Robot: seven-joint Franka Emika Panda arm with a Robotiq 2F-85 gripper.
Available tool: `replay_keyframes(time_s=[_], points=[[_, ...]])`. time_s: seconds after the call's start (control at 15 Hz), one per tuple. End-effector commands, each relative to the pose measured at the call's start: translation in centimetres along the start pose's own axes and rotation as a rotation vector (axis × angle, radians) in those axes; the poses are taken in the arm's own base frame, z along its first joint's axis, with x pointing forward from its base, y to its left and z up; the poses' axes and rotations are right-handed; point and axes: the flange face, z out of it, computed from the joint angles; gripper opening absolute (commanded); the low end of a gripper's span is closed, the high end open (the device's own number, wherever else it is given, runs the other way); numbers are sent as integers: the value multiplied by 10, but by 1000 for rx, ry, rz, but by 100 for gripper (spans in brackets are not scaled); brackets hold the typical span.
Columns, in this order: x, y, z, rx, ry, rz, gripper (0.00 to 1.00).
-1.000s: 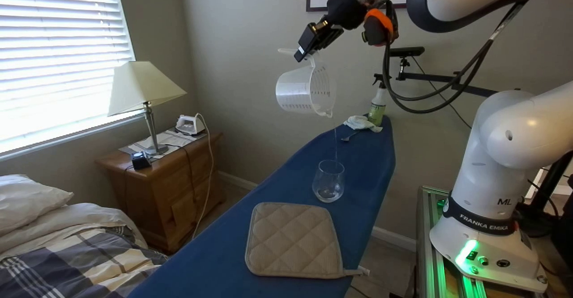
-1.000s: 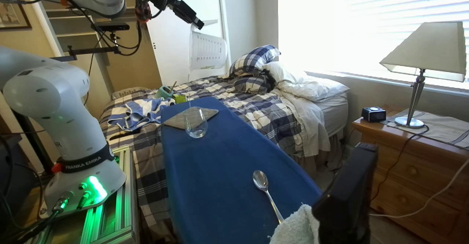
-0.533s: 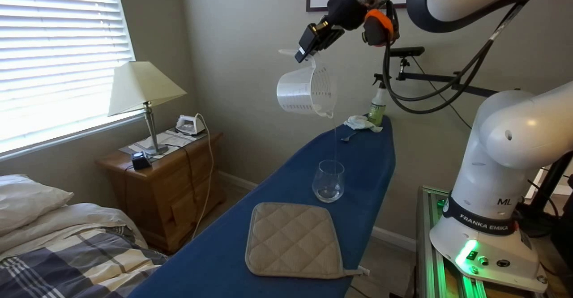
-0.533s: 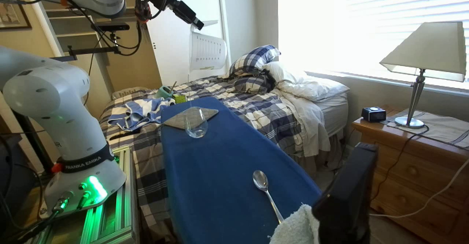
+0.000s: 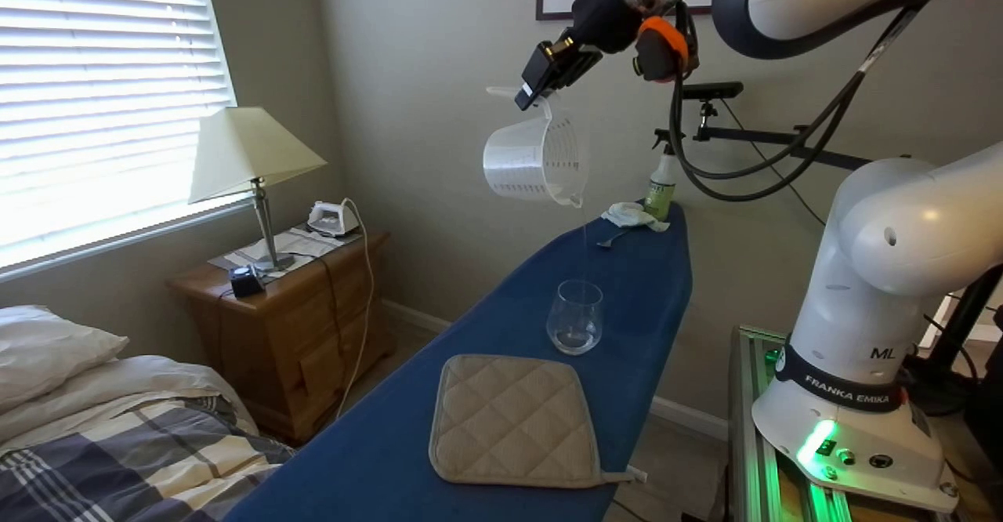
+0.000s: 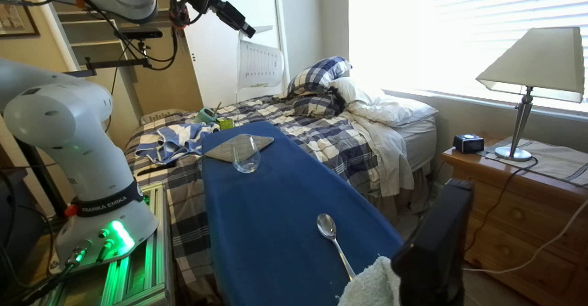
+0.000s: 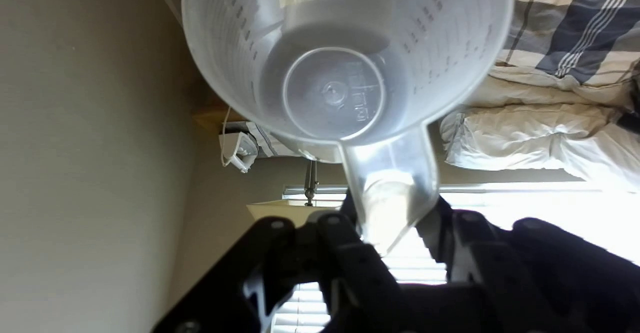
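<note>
- One translucent measuring jug (image 5: 526, 163), grasped in your tool (image 5: 530, 99) by its handle (image 7: 392, 163); the wrist view shows you the clasp.
- Where, in an exterior view: at 6 o'clock from the tool, tipped, lip (image 5: 577, 200) at 4 to 5 o'clock. A faint thread of liquid (image 5: 584, 232) hangs below the lip; the upright glass (image 5: 575, 326) stands well apart, between 5 and 6 o'clock of the jug, on the ironing board (image 5: 501, 318).
- Weight: you can likely count it light, thin plastic; liquid left inside is hard to tell.
- Stiffness: fairly firm, though squeezing may flex it.
- Surface: smooth, presumably slick when wet; could swivel in your narrow hold.
- Take it by the handle's two sides, not the lip.
- Glass: judge it fragile; allow clearance.
</note>
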Motion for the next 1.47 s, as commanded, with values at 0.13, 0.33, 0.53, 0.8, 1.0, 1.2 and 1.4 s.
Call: replay_keyframes(time_s=[0.13, 0.33, 0.53, 0.8, 1.0, 1.2, 1.4], points=[[2, -2, -8, -12, 33, -7, 7], [3, -3, -8, -10, 39, -12, 7], [3, -3, -9, -7, 43, -15, 7], [3, -5, -10, -4, 48, -20, 7], [3, -6, -11, -1, 52, -25, 7], [4, -7, -11, 2, 59, -31, 7], [4, -8, -12, 5, 66, -36, 7]])
